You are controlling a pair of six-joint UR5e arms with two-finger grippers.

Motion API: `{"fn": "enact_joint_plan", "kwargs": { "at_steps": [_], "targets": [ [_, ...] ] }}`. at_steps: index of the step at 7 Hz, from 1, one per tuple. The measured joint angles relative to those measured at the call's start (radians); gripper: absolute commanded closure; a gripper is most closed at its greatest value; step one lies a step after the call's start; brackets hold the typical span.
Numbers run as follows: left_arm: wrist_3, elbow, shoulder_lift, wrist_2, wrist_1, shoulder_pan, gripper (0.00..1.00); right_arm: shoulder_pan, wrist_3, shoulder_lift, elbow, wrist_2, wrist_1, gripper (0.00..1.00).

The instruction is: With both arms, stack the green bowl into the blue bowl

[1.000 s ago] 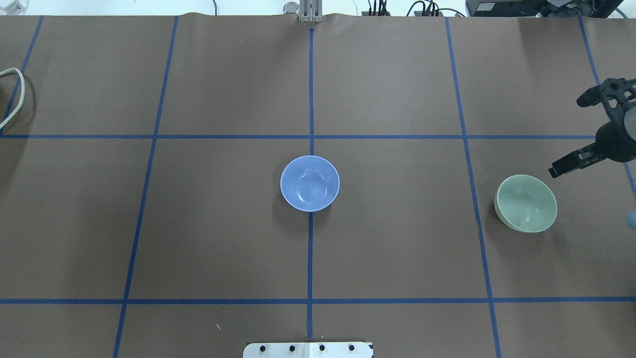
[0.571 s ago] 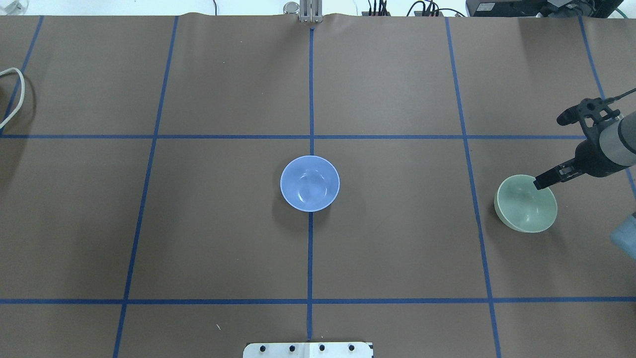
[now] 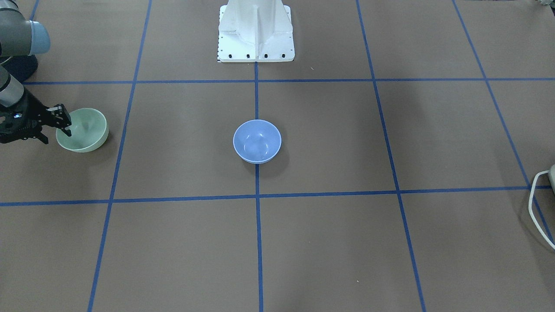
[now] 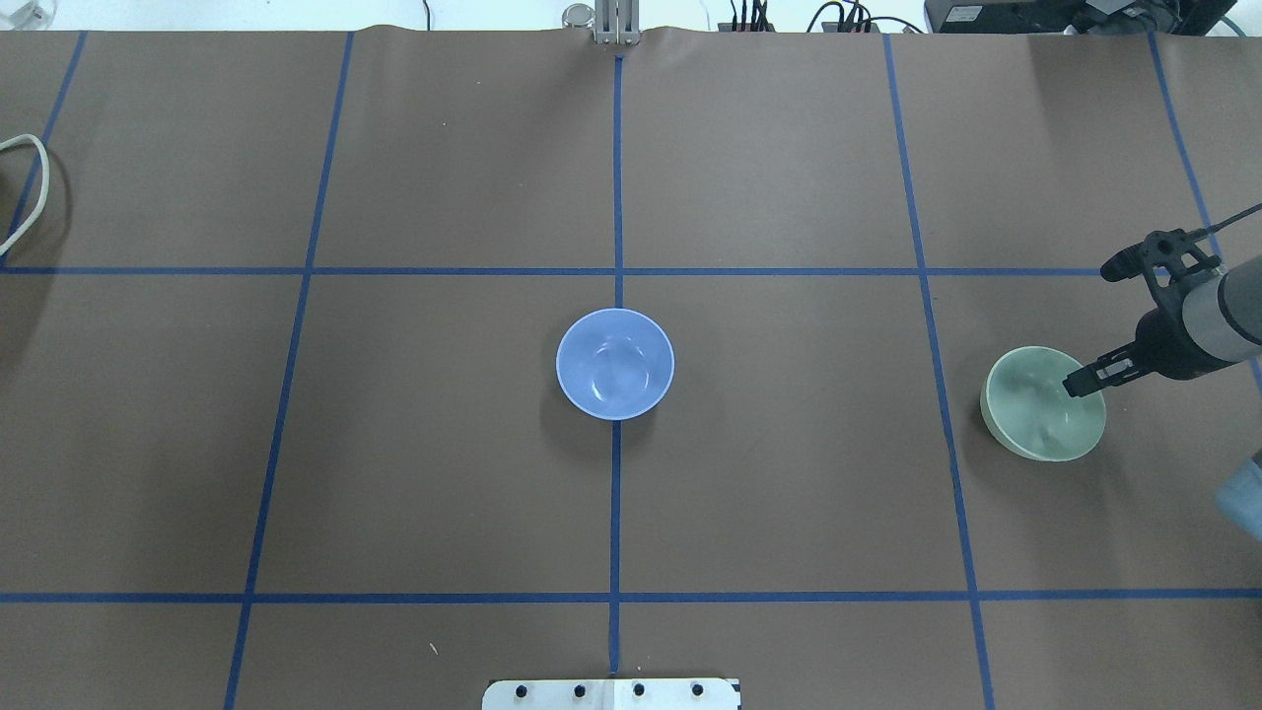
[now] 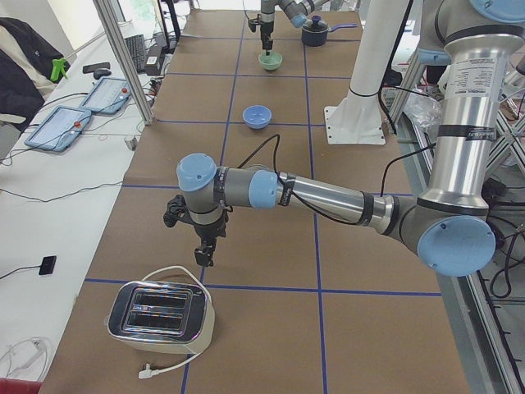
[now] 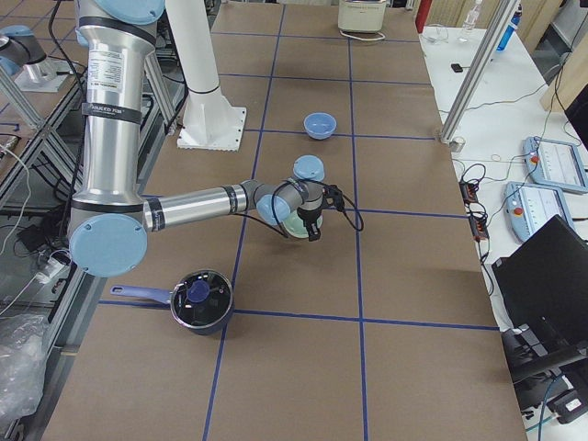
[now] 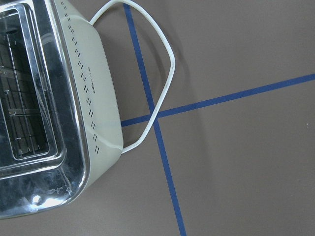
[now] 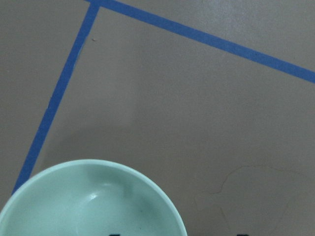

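Note:
The green bowl [image 4: 1035, 419] stands upright at the table's right side; it also shows in the front view [image 3: 86, 130] and the right wrist view [image 8: 93, 201]. The blue bowl [image 4: 614, 363] stands upright at the table's centre, on the middle tape line. My right gripper [image 4: 1089, 327] is open and low at the green bowl's rim. One finger [image 4: 1080, 380] is inside the bowl and the other is outside it. My left gripper [image 5: 205, 254] shows only in the exterior left view, above the toaster [image 5: 162, 312]. It is open.
A dark pot [image 6: 200, 299] with a lid sits near the right arm's base. The white pedestal [image 3: 256, 30] stands at the robot's side of the table. The toaster's white cable [image 4: 30, 187] lies at the far left edge.
My right gripper has moved left and down to the green bowl, and one finger is now inside it. Both bowls have stayed in place.

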Motion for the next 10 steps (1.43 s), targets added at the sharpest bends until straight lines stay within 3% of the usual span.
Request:
{"fn": "enact_joint_plan", "kwargs": {
  "at_steps": [1,2,5,7,10],
  "targets": [
    [-0.001,0.0,0.002,0.0,0.0,0.0,0.02,-0.003,0.002,-0.003,-0.006,0.001,0.003,0.75],
    [-0.001,0.001,0.005,0.0,0.0,0.0,0.02,-0.007,0.002,-0.004,-0.01,0.002,0.004,1.0],
    [-0.005,0.003,0.007,0.0,0.001,0.001,0.02,-0.008,0.009,-0.002,-0.01,0.018,0.005,1.0],
    [-0.019,0.005,0.026,-0.013,0.004,-0.001,0.02,0.009,0.047,0.024,0.004,0.092,0.003,1.0],
    [-0.116,-0.004,0.061,-0.052,-0.003,-0.013,0.02,0.057,0.227,0.177,0.013,0.173,-0.031,1.0]
  ]
}}
